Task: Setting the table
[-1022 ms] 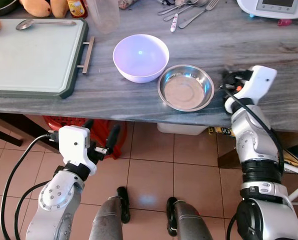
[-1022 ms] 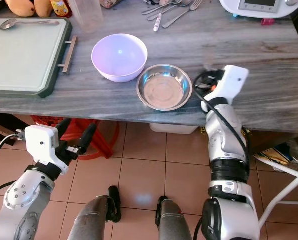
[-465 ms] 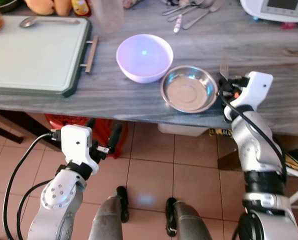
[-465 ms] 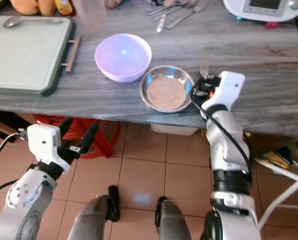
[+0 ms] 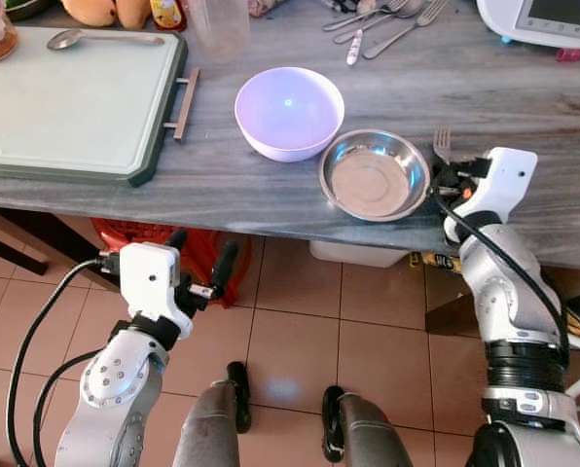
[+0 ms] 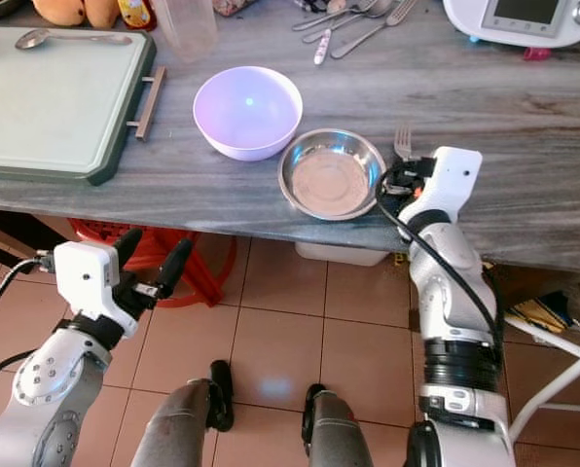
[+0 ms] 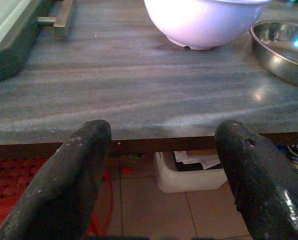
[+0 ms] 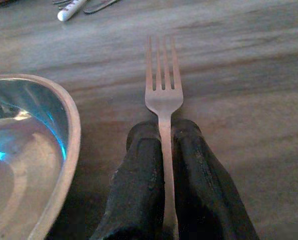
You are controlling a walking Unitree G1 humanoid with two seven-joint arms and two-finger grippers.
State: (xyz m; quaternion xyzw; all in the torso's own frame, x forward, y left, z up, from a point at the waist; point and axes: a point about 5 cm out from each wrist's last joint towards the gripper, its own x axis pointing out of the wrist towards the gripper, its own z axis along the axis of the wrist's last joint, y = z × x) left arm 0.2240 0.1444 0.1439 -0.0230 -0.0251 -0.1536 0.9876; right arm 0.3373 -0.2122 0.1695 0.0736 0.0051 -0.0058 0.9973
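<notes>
The right pincer was clamped on the handle of a fork, its two black fingers pressed together on either side of the stem; the fork lay low over the grey table near its front edge, just beside the steel bowl on that bowl's right; its long axis ran from the front edge toward the back, tines pointing away from the pincer toward the loose cutlery at the back edge; the lilac bowl stood just beside the steel bowl, nearer the tray; the left pincer hung out in front of the table's front edge at about table-top height, fingers apart and holding nothing.
</notes>
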